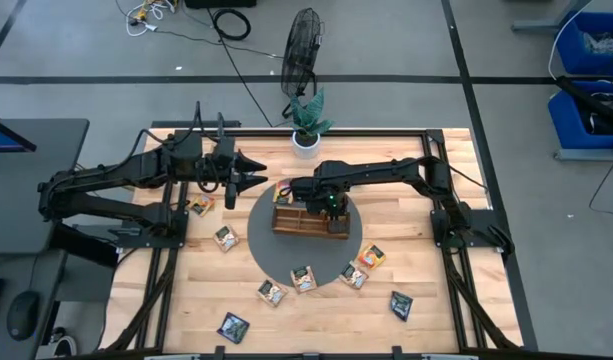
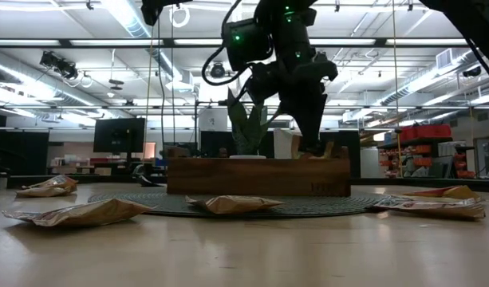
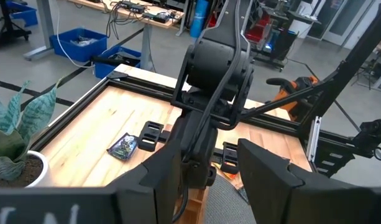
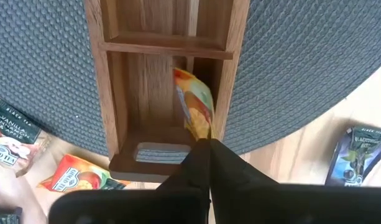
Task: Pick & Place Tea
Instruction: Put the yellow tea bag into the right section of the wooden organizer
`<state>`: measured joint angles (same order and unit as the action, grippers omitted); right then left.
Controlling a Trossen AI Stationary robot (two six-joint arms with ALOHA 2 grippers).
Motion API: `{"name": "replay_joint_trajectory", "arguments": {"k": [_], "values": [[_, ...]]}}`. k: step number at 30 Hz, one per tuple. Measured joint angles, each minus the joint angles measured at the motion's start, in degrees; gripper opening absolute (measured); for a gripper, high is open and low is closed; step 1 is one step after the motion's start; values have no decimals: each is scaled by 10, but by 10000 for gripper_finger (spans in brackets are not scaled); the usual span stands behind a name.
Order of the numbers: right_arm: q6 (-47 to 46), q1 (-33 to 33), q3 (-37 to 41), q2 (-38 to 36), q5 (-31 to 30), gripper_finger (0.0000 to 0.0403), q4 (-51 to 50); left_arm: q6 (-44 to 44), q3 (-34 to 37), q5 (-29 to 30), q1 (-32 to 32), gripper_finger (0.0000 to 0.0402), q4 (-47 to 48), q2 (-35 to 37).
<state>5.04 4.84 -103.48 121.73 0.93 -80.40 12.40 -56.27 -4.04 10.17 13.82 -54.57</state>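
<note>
We see the right tool point(image 4: 206, 144) clamped shut on an orange-yellow tea sachet point(image 4: 194, 102), which stands on edge inside a compartment of the wooden tray point(image 4: 114, 93). Left tool point(image 1: 248, 172) hovers high above the table, its fingers parted and empty.

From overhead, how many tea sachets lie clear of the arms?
8. One is by the left gripper. One is left of the mat. Four lie along its front, with two dark ones beyond. The right gripper holds another sachet; others may hide there.
</note>
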Motion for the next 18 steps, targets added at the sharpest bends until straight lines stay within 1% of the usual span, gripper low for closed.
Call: {"name": "replay_joint_trajectory", "arguments": {"k": [8, 11, 18], "values": [[-2, 0, 0, 0, 1, 1, 9, 0, 0, 0, 0, 165, 0, 0], [-25, 0, 0, 0, 2, 3, -2, -1, 0, 0, 0, 165, 0, 0], [-29, 0, 0, 0, 6, 2, -21, -2, 0, 0, 0, 165, 0, 0]]}}
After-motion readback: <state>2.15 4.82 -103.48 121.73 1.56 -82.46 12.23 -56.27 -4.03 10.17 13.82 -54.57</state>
